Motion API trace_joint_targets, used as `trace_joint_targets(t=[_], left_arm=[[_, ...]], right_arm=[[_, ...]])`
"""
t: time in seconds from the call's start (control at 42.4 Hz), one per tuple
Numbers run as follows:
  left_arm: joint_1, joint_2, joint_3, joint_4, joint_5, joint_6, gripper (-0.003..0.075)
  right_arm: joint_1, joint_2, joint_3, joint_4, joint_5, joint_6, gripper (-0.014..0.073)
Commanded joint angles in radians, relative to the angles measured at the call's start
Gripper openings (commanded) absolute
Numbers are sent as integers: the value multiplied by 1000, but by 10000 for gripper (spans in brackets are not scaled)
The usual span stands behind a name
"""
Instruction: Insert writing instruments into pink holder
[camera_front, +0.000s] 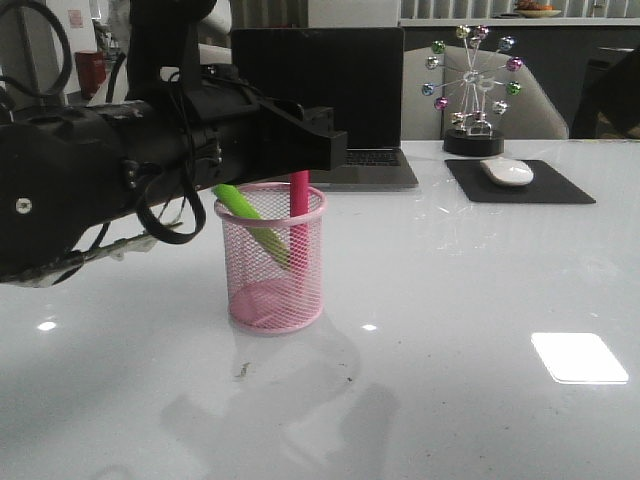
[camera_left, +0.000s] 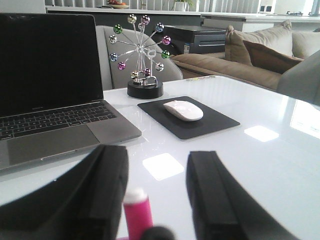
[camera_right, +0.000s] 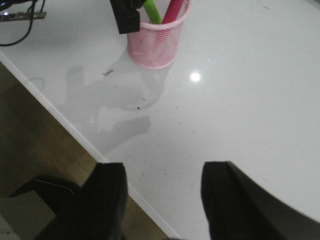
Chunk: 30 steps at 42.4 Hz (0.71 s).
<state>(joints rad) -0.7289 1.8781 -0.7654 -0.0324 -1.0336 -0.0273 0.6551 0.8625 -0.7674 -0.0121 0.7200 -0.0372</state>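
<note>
The pink holder (camera_front: 270, 262) stands on the white table, a little left of the middle. Both writing instruments are in it. The green marker (camera_front: 243, 208) leans to the left, and the pink marker (camera_front: 299, 198) stands almost upright. My left gripper (camera_front: 330, 150) hovers open just above the rim. In the left wrist view the pink marker's white-tipped end (camera_left: 137, 212) rises between the spread fingers (camera_left: 157, 170), close to one finger and apart from the other. My right gripper (camera_right: 165, 172) is open and empty, over the table's near edge, far from the holder (camera_right: 152, 42).
Behind the holder is an open laptop (camera_front: 340, 100). A white mouse (camera_front: 507, 171) lies on a black pad (camera_front: 560, 190) at the back right, beside a wheel ornament with coloured balls (camera_front: 473, 90). The table's edge (camera_right: 75, 131) and the floor show under my right gripper.
</note>
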Motion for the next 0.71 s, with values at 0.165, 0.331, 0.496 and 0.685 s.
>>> trace_joint_targets(t=[0.165, 0.331, 0.496, 0.685], left_arm=[[-9, -127, -27, 9, 15, 5, 461], [-9, -309, -27, 9, 377, 56, 461], [-9, -511, -27, 11, 795, 76, 461], [-9, -734, -27, 19, 1221, 75, 461]], right_arm=[[0, -11, -25, -4, -67, -4, 454], [0, -11, -25, -4, -67, -4, 454], [0, -11, -25, -4, -67, -4, 454], [0, -11, -25, -4, -67, -4, 454]])
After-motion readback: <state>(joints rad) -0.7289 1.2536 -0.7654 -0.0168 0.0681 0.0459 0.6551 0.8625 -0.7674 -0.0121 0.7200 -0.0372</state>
